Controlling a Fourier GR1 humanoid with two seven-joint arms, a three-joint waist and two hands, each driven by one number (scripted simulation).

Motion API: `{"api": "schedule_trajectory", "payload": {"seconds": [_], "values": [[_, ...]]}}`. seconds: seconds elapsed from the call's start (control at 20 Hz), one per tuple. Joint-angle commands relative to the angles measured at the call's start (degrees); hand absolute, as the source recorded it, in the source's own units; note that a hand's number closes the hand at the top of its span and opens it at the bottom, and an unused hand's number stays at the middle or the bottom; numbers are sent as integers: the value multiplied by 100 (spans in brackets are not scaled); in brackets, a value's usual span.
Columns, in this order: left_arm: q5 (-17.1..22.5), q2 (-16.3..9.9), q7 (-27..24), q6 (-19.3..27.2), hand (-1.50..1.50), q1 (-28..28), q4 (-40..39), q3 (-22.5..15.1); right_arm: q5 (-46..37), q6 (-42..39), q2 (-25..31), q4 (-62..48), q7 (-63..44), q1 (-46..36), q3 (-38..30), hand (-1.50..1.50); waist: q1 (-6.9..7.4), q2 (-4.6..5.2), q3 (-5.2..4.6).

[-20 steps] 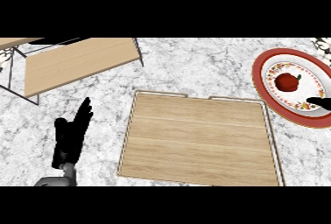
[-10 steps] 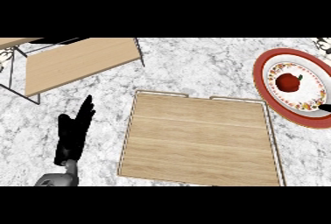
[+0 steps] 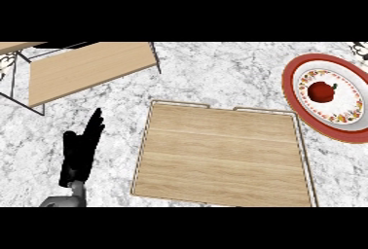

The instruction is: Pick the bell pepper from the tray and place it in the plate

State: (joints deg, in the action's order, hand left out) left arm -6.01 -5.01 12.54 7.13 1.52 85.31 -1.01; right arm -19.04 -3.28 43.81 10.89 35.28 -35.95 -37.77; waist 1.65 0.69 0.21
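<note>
Head view, looking steeply down on a white-and-grey marbled surface (image 3: 223,68).

Pepper (image 3: 322,91): red, with a short dark stem; it sits in the middle of the plate, not on the tray.

Plate (image 3: 295,82): round, white centre with a patterned band and a broad red rim; at the right edge of the view, partly cut off, just beyond the tray's upper right corner.

Tray (image 3: 223,155): flat, light wood with a thin pale raised rim; lies in the middle of the view with nothing on it.

Left hand (image 3: 79,151): black, open, fingers straight and together, pointing up the view; at the lower left, apart from the tray's left side, on a grey forearm.

Right hand: not visible.

Wooden board on a dark wire frame (image 3: 86,68): upper left, tilted.
</note>
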Motion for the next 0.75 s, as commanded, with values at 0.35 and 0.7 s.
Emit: {"api": "schedule_trajectory", "payload": {"seconds": [0.35, 0.7], "values": [[-85, 127, -158, 132, 0, 18, -97, 3, 312, 470, 112, -122, 148, 334, -251, -150, 6, 3, 4], [-37, 69, 18, 43, 0, 274, -200, 60, 190, 477, 422, -189, 36, 452, -143, -150, 55, 34, 16]]}}
